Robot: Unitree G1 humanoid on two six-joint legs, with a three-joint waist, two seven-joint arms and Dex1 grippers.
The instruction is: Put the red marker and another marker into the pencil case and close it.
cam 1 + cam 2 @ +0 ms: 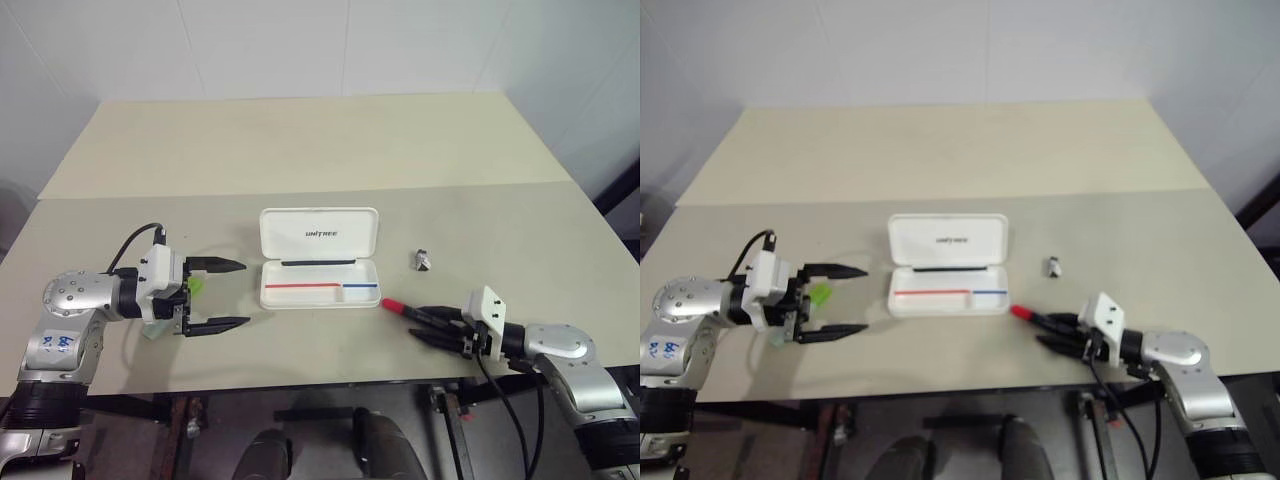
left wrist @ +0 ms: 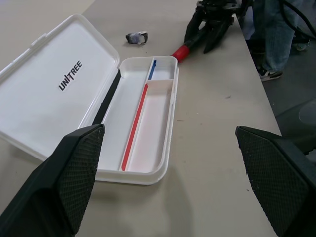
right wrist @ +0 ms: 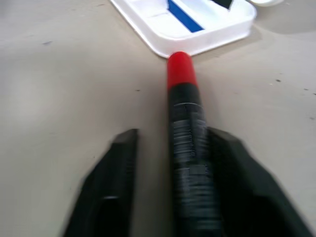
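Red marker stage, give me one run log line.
white hinged plastic pencil case: open, empty | red-capped dark marker: on table between right gripper fingers | left gripper: open

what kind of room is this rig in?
Probably a lab or test room, not a home: bare white walls, a plain beige table on a metal frame, holding an open pencil case with "UNITREE" on its lid, and a person's legs standing alongside.

A beige table (image 1: 300, 150) is seen across the middle of the frame. At its centre the white pencil case (image 1: 319, 258) is laid open, lid back. A small grey object (image 1: 423, 261) is set to the right of it. The red marker (image 1: 393, 305) is laid at lower right, and the pale green marker (image 1: 194, 285) at lower left.
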